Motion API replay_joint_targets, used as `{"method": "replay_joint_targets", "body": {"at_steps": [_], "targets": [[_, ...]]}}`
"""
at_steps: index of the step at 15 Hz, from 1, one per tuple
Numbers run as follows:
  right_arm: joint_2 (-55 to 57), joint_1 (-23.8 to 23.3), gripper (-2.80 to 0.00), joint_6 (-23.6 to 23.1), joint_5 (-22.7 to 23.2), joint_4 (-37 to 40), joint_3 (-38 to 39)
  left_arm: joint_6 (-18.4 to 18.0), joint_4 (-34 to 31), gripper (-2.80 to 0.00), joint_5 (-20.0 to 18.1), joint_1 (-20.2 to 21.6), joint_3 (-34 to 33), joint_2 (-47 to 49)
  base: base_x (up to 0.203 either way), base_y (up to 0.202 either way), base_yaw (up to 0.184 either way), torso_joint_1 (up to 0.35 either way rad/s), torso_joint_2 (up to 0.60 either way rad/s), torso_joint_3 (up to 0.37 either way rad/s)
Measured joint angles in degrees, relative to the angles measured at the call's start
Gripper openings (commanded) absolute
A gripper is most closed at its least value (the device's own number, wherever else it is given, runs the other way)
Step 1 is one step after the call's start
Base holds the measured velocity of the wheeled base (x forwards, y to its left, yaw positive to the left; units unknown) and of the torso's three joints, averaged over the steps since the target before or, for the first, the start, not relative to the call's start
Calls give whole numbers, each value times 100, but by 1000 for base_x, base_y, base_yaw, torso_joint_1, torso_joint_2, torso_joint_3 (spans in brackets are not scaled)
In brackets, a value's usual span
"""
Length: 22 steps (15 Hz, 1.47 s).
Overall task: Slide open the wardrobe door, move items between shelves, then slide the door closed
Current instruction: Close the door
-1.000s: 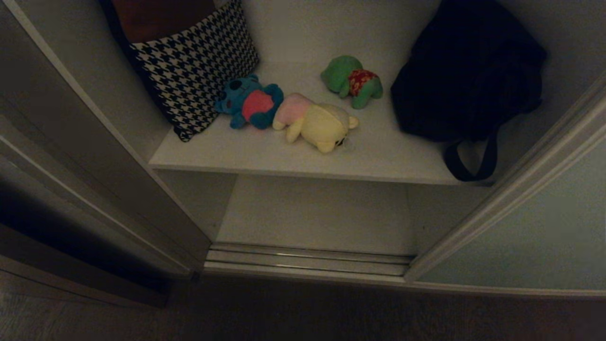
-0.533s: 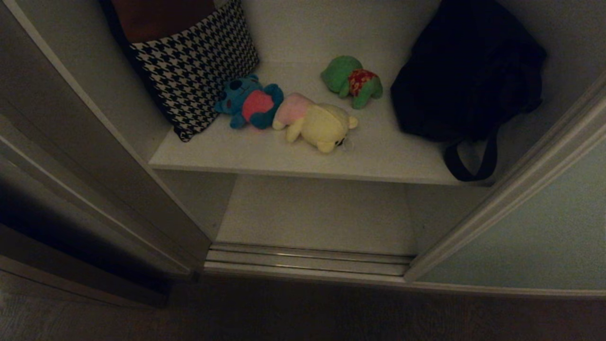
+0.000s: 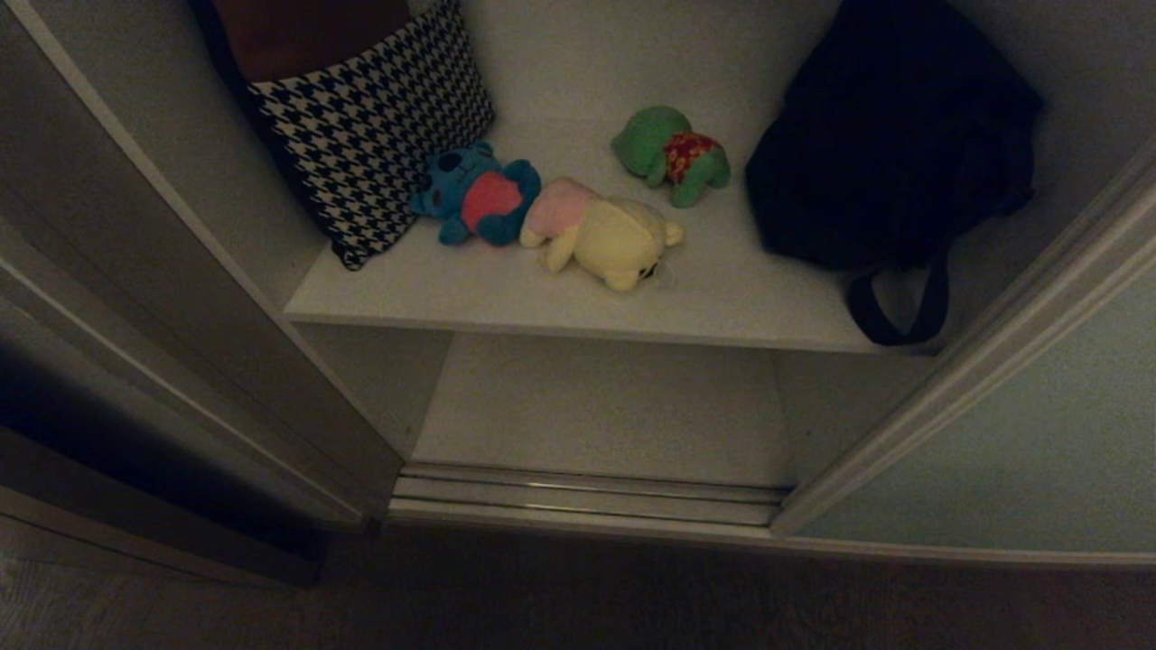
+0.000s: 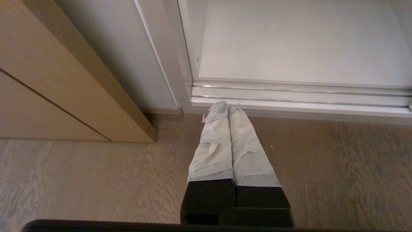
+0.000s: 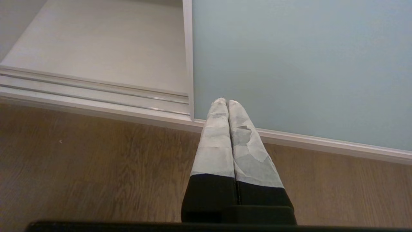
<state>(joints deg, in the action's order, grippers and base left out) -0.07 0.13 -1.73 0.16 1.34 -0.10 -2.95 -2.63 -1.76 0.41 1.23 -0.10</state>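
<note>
head view: the sliding wardrobe door (image 3: 1011, 424) stands pushed to the right, leaving the wardrobe open. on the upper shelf (image 3: 506, 293) lie three plush toys: the blue plush toy (image 3: 474, 194) with a pink belly rests against a houndstooth bag (image 3: 370, 126) at the left, the cream-yellow plush toy (image 3: 605, 235) with pink lies just beside it, touching it, and the green plush toy (image 3: 670, 153) with red sits further back, apart from the other two. a black strapped bag (image 3: 894, 135) fills the right side of that shelf, its strap hanging over the front edge. the lower shelf (image 3: 605, 406) sits under it, behind the ribbed metal floor track (image 3: 587, 495). neither arm shows in this view.

left wrist view: the left claw (image 4: 227, 108) is clenched, its two tape-wrapped fingers (image 4: 214, 145) pressed together, holding nothing. it hangs over the wooden floor (image 4: 80, 180), its tips seen against the track's near edge at the left end of the opening, near a light wooden panel (image 4: 48, 83).

right wrist view: the right claw (image 5: 227, 103) is likewise clenched and holds nothing, above the floor, its tips seen against the lower part of the grey-green door, just beside the door's pale metal frame (image 5: 188, 61).
</note>
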Motion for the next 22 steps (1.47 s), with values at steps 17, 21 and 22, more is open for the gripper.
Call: {"method": "replay_joint_targets", "body": {"at_steps": [17, 21, 22], "targets": [[0, 2, -280, 0, 0, 0, 0, 176, 11, -280, 79, 0, 0, 7, 0, 0, 0, 0, 0, 0], [0, 0, -280, 0, -2, 2, 0, 363, 136, -280, 155, 0, -24, 10, 0, 0, 0, 0, 0, 0], [0, 0, -280, 0, 0, 0, 0, 371, 139, -280, 155, 2, -30, 10, 0, 0, 0, 0, 0, 0]]}}
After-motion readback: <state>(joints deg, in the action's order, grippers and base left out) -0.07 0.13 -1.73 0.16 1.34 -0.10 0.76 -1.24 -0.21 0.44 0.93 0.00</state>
